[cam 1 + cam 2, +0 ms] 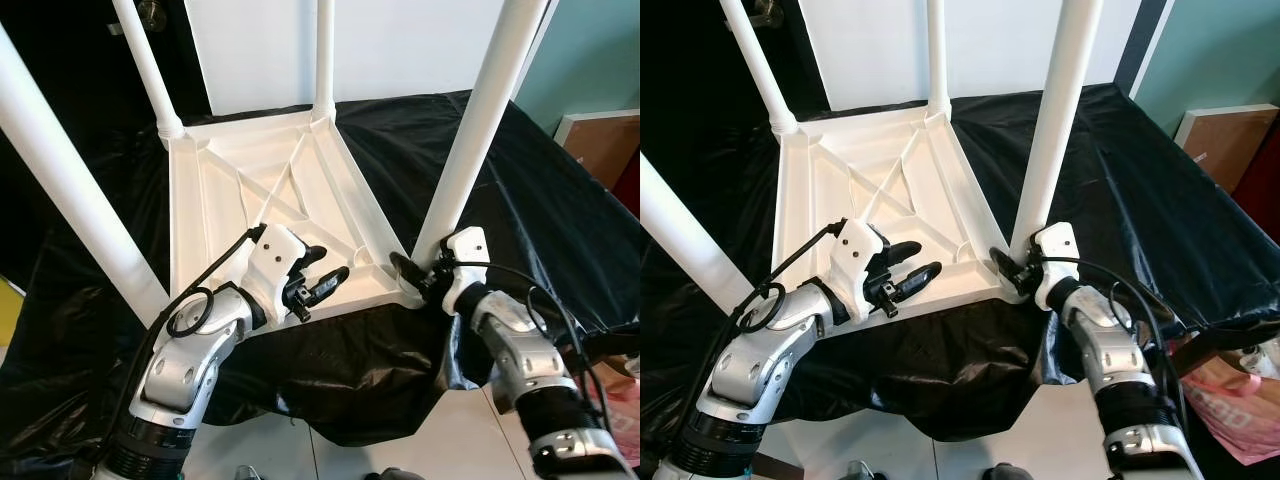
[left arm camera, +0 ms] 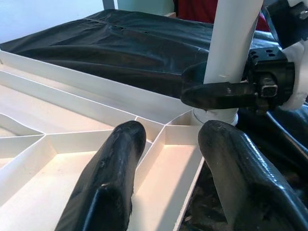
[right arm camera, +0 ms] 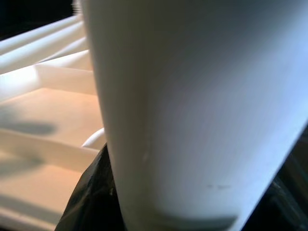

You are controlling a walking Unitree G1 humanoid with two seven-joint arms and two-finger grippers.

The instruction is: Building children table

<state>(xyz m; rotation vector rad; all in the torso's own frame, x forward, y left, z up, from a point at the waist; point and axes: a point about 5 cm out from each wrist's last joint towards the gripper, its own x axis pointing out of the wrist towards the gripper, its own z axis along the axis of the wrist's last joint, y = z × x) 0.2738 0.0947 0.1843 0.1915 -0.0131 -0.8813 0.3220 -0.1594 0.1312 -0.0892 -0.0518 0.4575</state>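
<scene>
At lower left of the head views, the left pincer [image 1: 325, 282] hovers released, fingers [image 2: 111, 173] spread over the ribbed underside of the white children's table [image 1: 215, 200], near its front edge. That table lies upside down at frame centre on a bench draped in black plastic sheet [image 1: 520, 190], four legs pointing up. Right of centre, the right pincer [image 1: 1008, 265] is clenched around the base of the near-right leg [image 1: 470, 140].
</scene>
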